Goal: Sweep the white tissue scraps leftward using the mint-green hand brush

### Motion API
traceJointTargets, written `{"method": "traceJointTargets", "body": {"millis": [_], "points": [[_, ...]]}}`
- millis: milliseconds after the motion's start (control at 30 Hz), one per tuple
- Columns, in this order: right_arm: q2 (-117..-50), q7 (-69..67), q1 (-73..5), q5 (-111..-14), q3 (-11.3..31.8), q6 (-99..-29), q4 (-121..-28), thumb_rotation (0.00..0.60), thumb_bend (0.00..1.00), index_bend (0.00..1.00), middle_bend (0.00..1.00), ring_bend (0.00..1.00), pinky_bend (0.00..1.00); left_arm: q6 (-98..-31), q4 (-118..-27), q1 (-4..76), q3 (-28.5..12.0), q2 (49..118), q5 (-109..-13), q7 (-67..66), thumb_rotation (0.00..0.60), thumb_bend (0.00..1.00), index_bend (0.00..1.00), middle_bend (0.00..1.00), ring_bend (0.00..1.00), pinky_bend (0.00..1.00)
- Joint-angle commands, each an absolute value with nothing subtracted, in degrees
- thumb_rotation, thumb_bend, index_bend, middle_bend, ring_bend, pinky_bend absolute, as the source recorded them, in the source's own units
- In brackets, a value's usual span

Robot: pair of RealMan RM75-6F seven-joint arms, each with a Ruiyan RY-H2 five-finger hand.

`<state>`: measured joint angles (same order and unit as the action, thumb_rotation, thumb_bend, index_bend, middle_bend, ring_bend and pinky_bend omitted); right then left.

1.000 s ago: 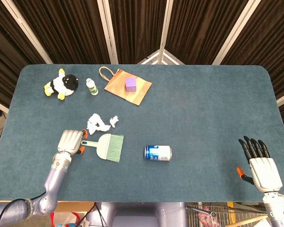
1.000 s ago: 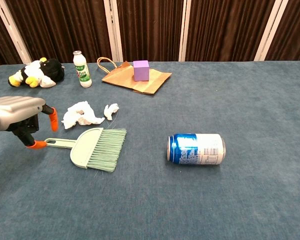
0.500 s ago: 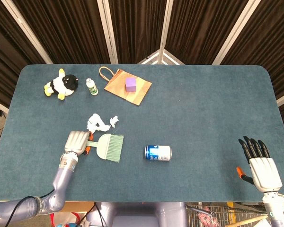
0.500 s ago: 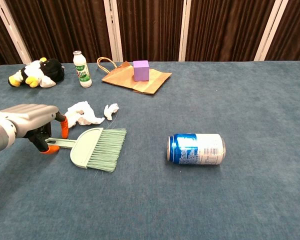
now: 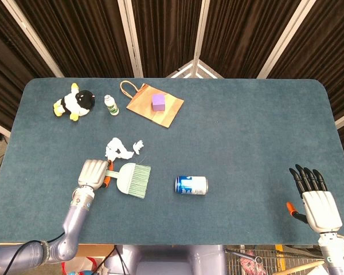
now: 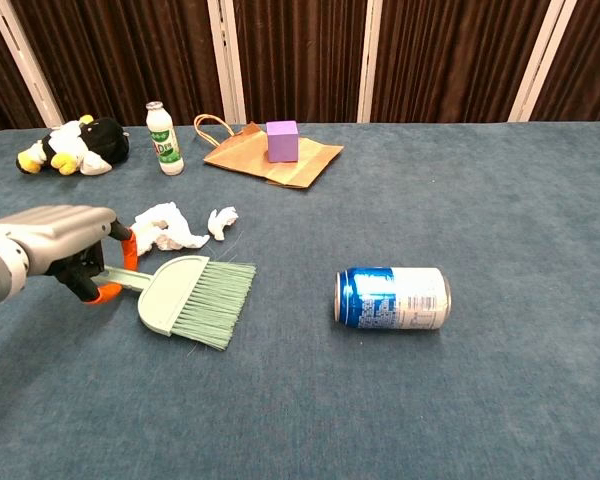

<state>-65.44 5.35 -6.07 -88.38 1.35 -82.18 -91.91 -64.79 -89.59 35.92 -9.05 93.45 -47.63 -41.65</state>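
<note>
The mint-green hand brush (image 5: 132, 179) (image 6: 195, 295) lies flat on the blue table, bristles pointing right. My left hand (image 5: 93, 173) (image 6: 60, 240) sits at its left end, with orange-tipped fingers curled around the handle and gripping it. The white tissue scraps (image 5: 119, 150) (image 6: 165, 228) lie just behind the brush, with a smaller scrap (image 5: 138, 145) (image 6: 221, 220) to their right. My right hand (image 5: 315, 197) rests far off at the table's near right corner, fingers spread and holding nothing. Only the head view shows it.
A blue drink can (image 5: 191, 185) (image 6: 392, 298) lies on its side right of the brush. At the back stand a brown paper bag (image 5: 143, 106) (image 6: 310, 165) with a purple cube (image 5: 158, 102) (image 6: 282, 140), a small bottle (image 5: 110, 105) (image 6: 163, 138) and a plush toy (image 5: 75, 103) (image 6: 72, 146).
My left hand moved right to the brush handle and closed its fingers around it. The brush head shifted slightly. The right hand stayed still.
</note>
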Motion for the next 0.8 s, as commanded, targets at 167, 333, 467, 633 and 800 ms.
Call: {"method": "traceJointTargets", "body": {"millis": [167,333,467,633,800], "points": [[-65.5,5.7,-6.0,-88.5,1.2,-82.2,-92.0,0.6,0.32,0.0,0.0,0.0,0.0,-69.1,-99.6,36.6,-12.0,86.6,-49.4,-43.3,0.6,0.67,0.77,1.0,1.0,1.0],[-65.6,5.7,-6.0,-88.3,1.3,-82.1,-92.0,0.6,0.32,0.0,0.0,0.0,0.0,-70.6,-102.3,38.2,-14.5,85.3,-47.8,-45.2,0.6,0.68,0.78,1.0,1.0,1.0],[-65.5,5.3,-6.1,-87.9,1.4,-81.8,-92.1,0.6,0.32,0.0,0.0,0.0,0.0,-70.3,-100.9,41.9,-17.3,86.8,-42.7,-49.3,0.6,0.68,0.78,1.0,1.0,1.0],[-65.4,4.8,-6.2,-87.4,1.5,-81.4,-92.2,0.6,0.32,0.0,0.0,0.0,0.0,-69.5,-95.3,46.3,-18.9,90.6,-37.4,-52.7,0.6,0.68,0.78,1.0,1.0,1.0],[-65.3,4.4,-6.3,-86.8,1.6,-80.9,-92.3,0.6,0.32,0.0,0.0,0.0,0.0,-68.6,-89.1,49.7,-19.6,93.9,-34.0,-55.1,0.6,0.68,0.79,1.0,1.0,1.0]]}}
